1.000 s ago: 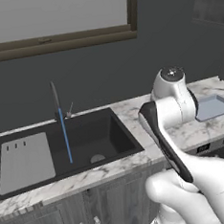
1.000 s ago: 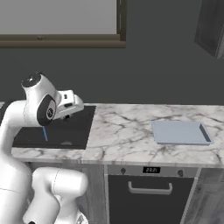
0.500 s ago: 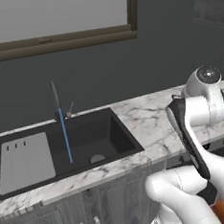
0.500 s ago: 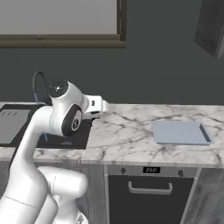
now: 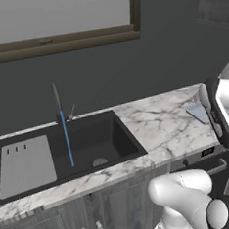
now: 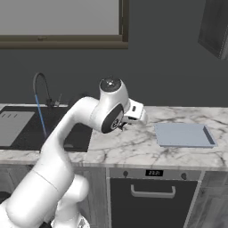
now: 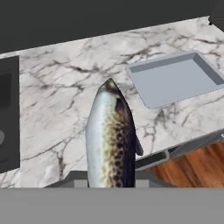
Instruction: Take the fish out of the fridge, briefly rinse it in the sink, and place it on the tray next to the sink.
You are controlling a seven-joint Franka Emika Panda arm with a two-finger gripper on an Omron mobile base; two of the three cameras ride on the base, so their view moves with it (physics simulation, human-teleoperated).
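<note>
Fish [image 7: 109,140] held in shut jaws above marble counter [image 7: 57,96] near tray [image 7: 175,78].

White marble counter [image 5: 156,125] with grey veins, running left to right. Flat grey panel [image 5: 25,163] with three short slots, at far left. Wood-framed window [image 6: 62,22] on the dark wall [image 6: 169,67] above. Dark cabinet doors [image 5: 62,224] below the counter; oven front [image 6: 151,191] with bar handle at right.

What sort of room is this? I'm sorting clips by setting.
A kitchen, computer-rendered: a black sink with a running faucet set in a marble counter, an oven front below, and a tray beside it.
</note>
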